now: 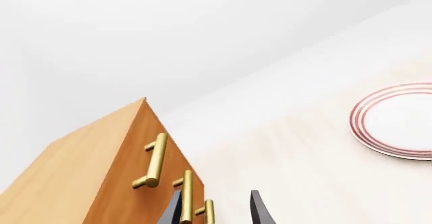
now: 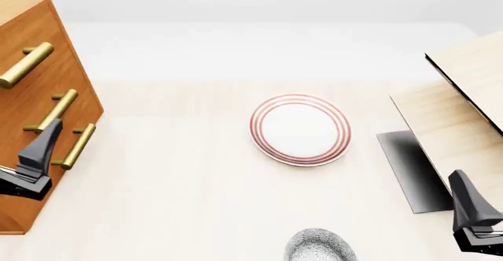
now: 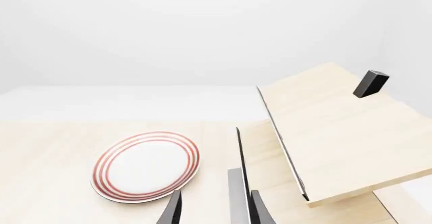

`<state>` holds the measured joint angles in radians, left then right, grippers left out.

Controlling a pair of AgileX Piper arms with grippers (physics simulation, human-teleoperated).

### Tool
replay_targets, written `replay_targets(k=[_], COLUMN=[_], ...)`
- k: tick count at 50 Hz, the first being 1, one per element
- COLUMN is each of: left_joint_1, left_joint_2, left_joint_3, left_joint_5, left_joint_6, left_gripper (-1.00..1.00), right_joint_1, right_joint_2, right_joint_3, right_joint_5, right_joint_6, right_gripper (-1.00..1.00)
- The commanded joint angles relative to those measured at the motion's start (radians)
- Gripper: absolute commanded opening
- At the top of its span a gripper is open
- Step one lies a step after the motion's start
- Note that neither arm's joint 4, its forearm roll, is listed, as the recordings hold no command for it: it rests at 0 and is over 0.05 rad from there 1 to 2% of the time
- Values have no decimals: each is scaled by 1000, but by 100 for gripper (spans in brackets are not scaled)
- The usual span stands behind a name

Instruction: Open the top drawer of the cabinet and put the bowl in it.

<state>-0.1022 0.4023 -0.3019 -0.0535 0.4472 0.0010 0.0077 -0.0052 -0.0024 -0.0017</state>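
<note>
1. Progress: nothing of the task appears done. All three drawers of the cabinet (image 2: 35, 96) are seen flush with its front; the top drawer (image 2: 32, 49) is judged shut, its brass handle (image 2: 25, 65) not gripped.
2. The bowl (image 2: 318, 246), speckled blue-grey, is seen at the near edge of the table (image 2: 173, 172) in the front view, only partly in frame, well apart from the cabinet and nearer than the red-ringed plate (image 2: 300, 129). It is not held.
3. Left gripper (image 1: 216, 209): fingers parted, nothing between them. In the left wrist view one finger overlaps the lower handles; in the front view it hangs by the lower drawers, below the top handle. Contact cannot be told.
4. Right gripper (image 3: 214, 208): fingers parted a little, nothing held. It sits at the right side, beside the pale wood structure (image 2: 463, 102), near the bowl but not over it.
5. Left to do, as judged: handle taken, drawer pulled out, bowl picked up and carried across, set inside.
6. Surface: pale light-wood tabletop, smooth, faint grain. The plate lies flat at mid-table.
7. Room: plain white backdrop, no walls or fittings made out. A small dark block (image 3: 371, 84) sits on the pale structure's slanted panel.
</note>
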Motion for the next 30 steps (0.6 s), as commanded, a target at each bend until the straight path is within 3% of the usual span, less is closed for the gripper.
replay_targets(k=[1, 12, 30], left_joint_1=[-38, -11, 24], left_joint_2=[100, 111, 195], left_joint_3=[-71, -66, -51], left_joint_5=[-20, -55, -163], left_joint_6=[112, 312, 511], left_gripper=[100, 100, 100], right_joint_1=[0, 0, 0], right_joint_2=[-1, -2, -2], right_joint_3=[1, 1, 1], right_joint_5=[0, 0, 0], right_joint_6=[0, 0, 0], right_gripper=[100, 100, 100])
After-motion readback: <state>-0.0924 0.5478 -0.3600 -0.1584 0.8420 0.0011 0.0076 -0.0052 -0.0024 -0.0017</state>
